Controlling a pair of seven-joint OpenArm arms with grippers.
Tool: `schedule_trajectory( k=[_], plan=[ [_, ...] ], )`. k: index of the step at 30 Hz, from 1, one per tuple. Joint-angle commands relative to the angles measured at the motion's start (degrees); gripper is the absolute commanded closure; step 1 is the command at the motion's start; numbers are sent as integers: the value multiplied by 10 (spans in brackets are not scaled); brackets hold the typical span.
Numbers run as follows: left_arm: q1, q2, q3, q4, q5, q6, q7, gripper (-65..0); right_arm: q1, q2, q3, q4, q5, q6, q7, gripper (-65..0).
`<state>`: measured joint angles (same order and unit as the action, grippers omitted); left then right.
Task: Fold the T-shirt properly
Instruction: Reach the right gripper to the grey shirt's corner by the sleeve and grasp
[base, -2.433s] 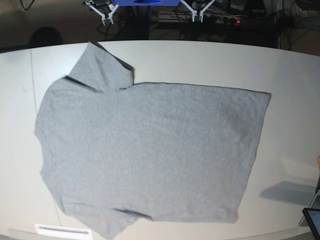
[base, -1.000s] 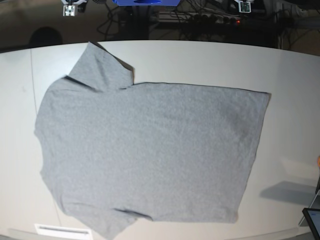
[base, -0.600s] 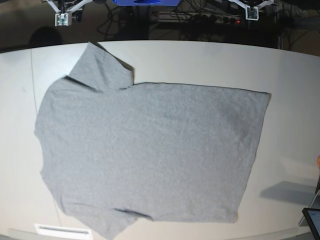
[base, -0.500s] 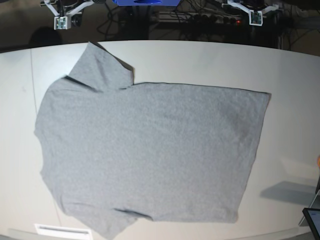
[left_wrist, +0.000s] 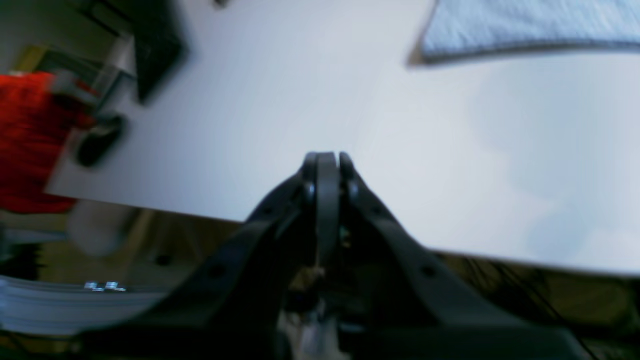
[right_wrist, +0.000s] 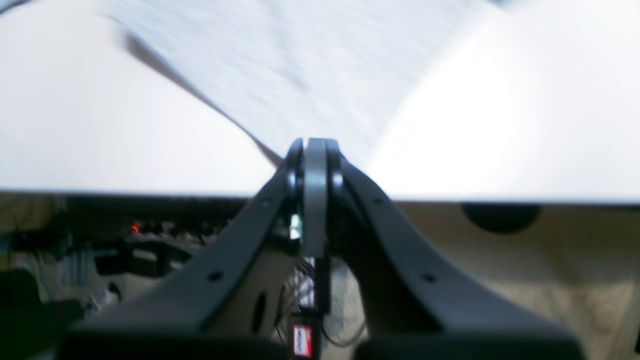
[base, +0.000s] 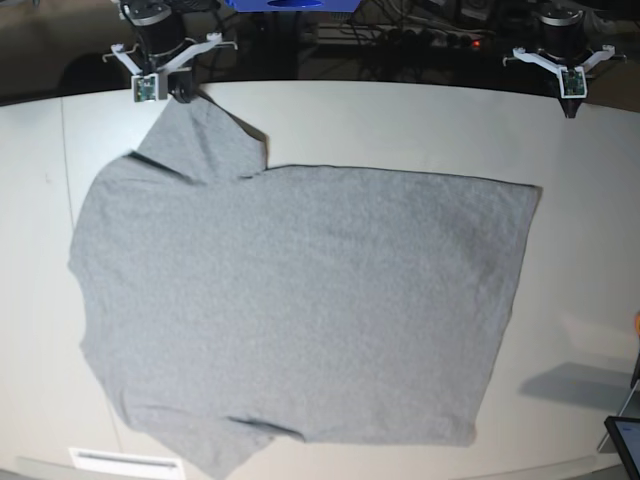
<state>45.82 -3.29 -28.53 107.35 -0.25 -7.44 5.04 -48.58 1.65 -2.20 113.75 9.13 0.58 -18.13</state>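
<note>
In the base view the shirt (base: 300, 300) is lying flat on the counter (base: 400, 120), plain side up; the right hand (base: 185, 95) is hanging at its far-left sleeve, the left hand (base: 570, 105) over the far-right edge. In the left wrist view, the left hand (left_wrist: 325, 160) is sitting closed, empty, shirt corner (left_wrist: 525, 25) beyond. In the right wrist view, the right hand (right_wrist: 312, 147) is sitting closed, empty, above the sleeve (right_wrist: 300, 65).

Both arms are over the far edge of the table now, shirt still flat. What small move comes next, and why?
Probably open both claws and lower them to the cloth. The T-shirt lies spread flat and unfolded on the table, and neither claw holds anything. The right claw is shut above the far sleeve; the left claw is shut over bare table, so it likely needs to come inward toward the hem corner.
</note>
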Motion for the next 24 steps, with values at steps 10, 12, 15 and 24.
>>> schedule_trajectory(
  k=[10, 12, 15, 24],
  plan=[
    [-31, 4, -22, 1, -2, 7, -7, 0, 0, 78, 23, 11, 255, -4, -17, -321],
    [-34, 4, -24, -12, -1, 7, -7, 0, 0, 104, 26, 11, 324, -4, -14, -389],
    [-42, 3, -24, -32, -1, 7, -7, 0, 3, 151, 27, 11, 428, -4, -14, -414],
    [-51, 3, -24, -66, -1, 7, -8, 0, 23, 176, 28, 1, 513, -7, -16, -414]
  ],
)
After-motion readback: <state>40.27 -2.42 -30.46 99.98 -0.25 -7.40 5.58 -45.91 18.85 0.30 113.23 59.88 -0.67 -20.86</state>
